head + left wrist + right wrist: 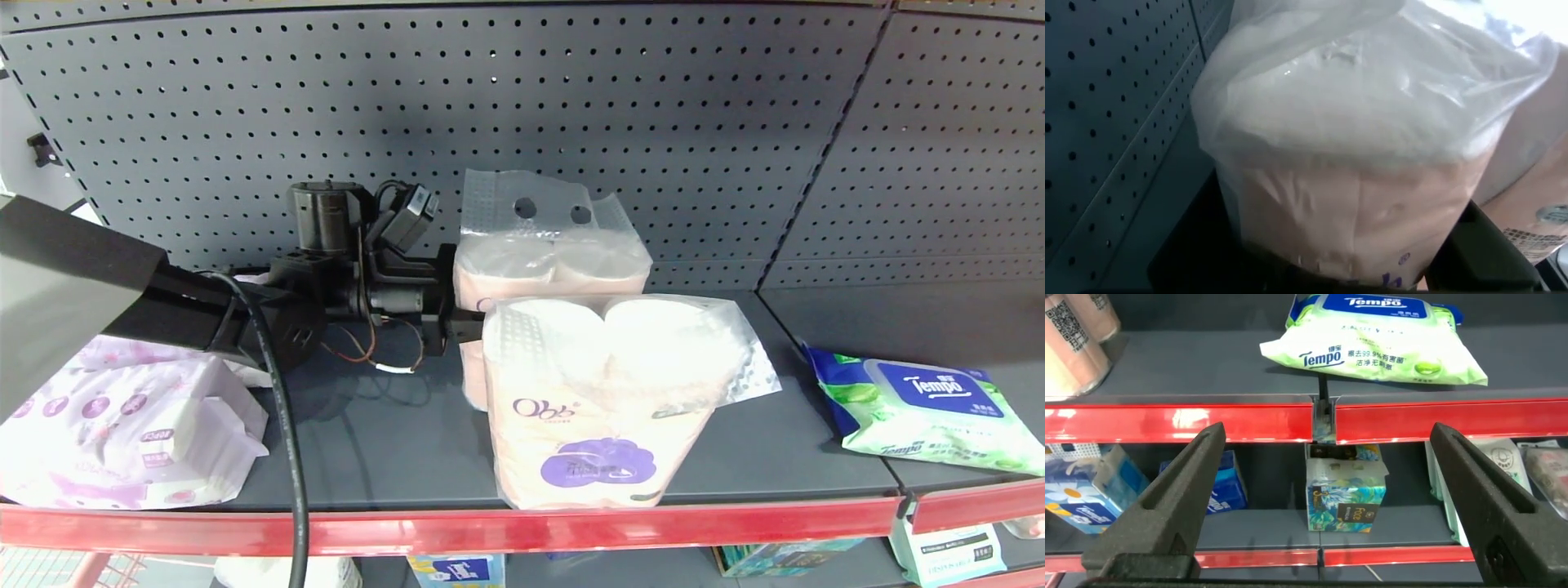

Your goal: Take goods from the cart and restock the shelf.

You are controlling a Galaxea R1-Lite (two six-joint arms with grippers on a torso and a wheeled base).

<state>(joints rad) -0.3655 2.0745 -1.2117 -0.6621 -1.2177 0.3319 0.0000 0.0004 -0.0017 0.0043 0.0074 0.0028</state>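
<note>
Left jaws clamp rear roll pack [547, 265]; right jaws gape before shelf edge [1143, 423].

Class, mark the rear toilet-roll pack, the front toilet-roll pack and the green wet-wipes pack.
rear toilet-roll pack [555, 261]: head view, top of its rolls.
front toilet-roll pack [600, 441]: head view, printed front face.
green wet-wipes pack [935, 390]: head view, blue lid.

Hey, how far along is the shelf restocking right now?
Done: a front roll pack, a tissue pack and wet wipes lie on the shelf. In hand: the left gripper grips the rear roll pack, apparently resting on the shelf. Left: letting go; the right gripper is open, empty.
</note>
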